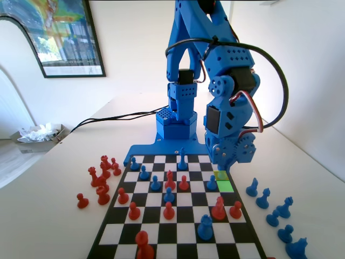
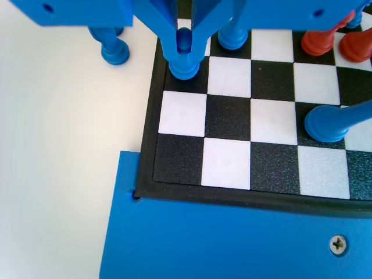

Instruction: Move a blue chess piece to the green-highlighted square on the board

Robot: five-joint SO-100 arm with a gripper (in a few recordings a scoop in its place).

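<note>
Tool point(image 2: 183, 43) position: low over the board point(image 1: 178, 229), at its far right corner in the fixed view, close to the blue arm's base. In the wrist view both jaws descend from the top edge and close narrowly around the stem of the blue chess piece point(image 2: 183, 63); the jaws hold the pawn on either side. The pawn's flared base sits at a dark square in the board's edge column, at the left of the wrist view; whether the base touches the surface cannot be told.

In the fixed view the tool point(image 1: 222, 164) stands just beyond the green-highlighted square point(image 1: 225, 186), which lies on the right edge column, directly near-side of a duller yellow-olive square point(image 1: 220, 176). Another blue pawn point(image 1: 212, 183) stands just left of the green square. Captured blue pieces point(image 1: 275, 213) stand on the tabletop point(image 1: 48, 216) right of the board; red ones point(image 1: 99, 183) stand left of it.
</note>
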